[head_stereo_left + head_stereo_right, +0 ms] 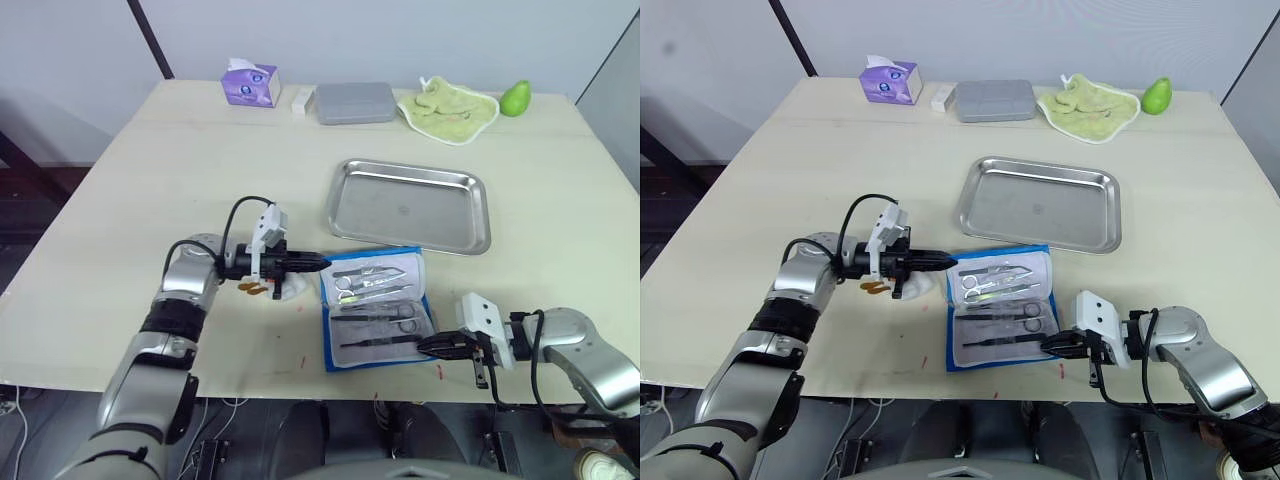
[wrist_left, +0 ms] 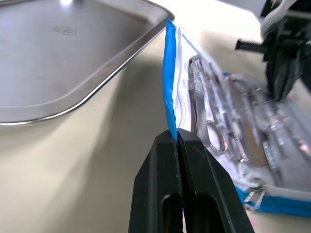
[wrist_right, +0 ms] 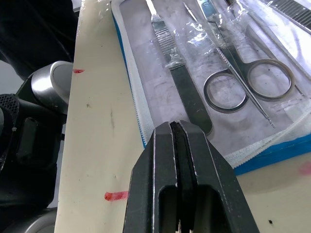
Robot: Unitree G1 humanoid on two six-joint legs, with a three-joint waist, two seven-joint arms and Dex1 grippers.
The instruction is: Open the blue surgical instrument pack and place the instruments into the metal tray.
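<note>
**Opening done, unloading not begun**

Gripping the left edge of the blue surgical instrument pack (image 1: 377, 309), the left tool (image 1: 318, 263) has its two black fingers (image 2: 160, 160) pressed together on the blue-and-white hem, as the left wrist view shows. The right tool (image 1: 425, 346) sits at the pack's near right corner with its fingers closed flat against each other; they point at the pack's near border and hold nothing that I can make out.

The pack lies open on the worktop (image 1: 150, 180), white lining up, just in front of the metal tray (image 1: 409, 205); its far edge nearly meets the tray's near rim. The instruments (image 1: 375, 295) are all in their clear pockets. The tray is bare.

By my judgement the first half of the task is finished and the second half is entirely to come: no instrument has been lifted out.

Counted from the head views:
- one pack, one tray
- about five or six steel instruments; at least two have ring handles, and one is a flat-handled tool along the near edge. The plastic glare keeps me from an exact count.
- along the far edge: one purple tissue box (image 1: 250, 83), one grey flat box (image 1: 355, 102), one pale green cloth (image 1: 448, 108), one green pear-like fruit (image 1: 515, 98)
</note>
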